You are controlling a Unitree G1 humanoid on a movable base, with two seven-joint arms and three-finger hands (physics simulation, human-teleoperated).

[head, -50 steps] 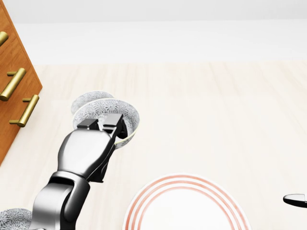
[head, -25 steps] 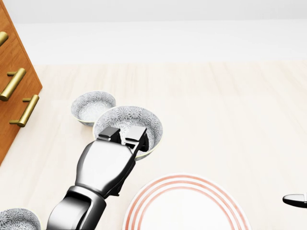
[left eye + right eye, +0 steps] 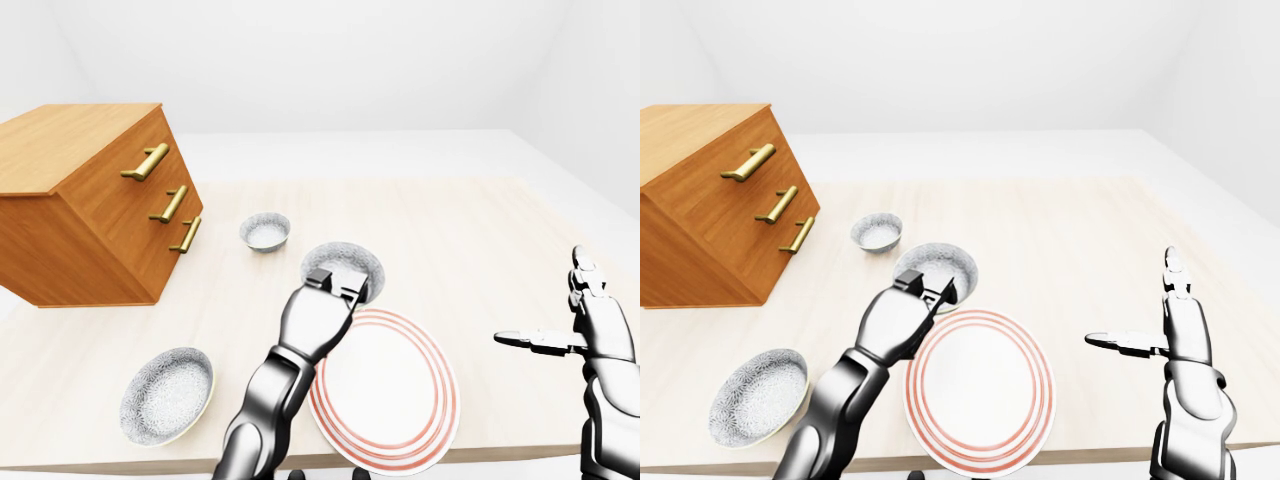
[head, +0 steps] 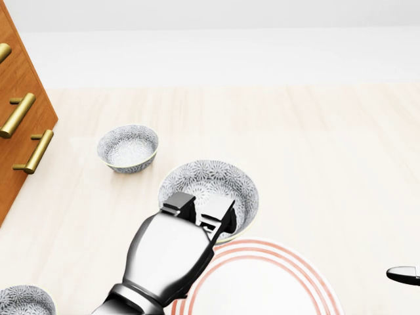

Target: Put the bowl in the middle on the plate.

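Your left hand (image 4: 169, 252) comes in from the near left and pinches the near rim of the middle bowl (image 4: 210, 178), with its fingers (image 4: 178, 203) hooked over the edge. The bowl is upright and patterned grey, and it is just beyond the far-left edge of the plate (image 4: 275, 289). In the head view its near rim overlaps the plate's red-ringed border. The bowl is lifted off the worktop (image 3: 450, 230).

The plate lies flat near the near edge of the worktop and nothing is on it. Your right hand (image 3: 1175, 335) is spread, with one finger pointing left and the others upright. It is to the right of the plate and apart from it.

A small bowl (image 4: 128, 147) stands farther off to the left, near the drawer chest (image 3: 90, 210). A large bowl (image 3: 165, 395) lies at the near left, beside your left arm.
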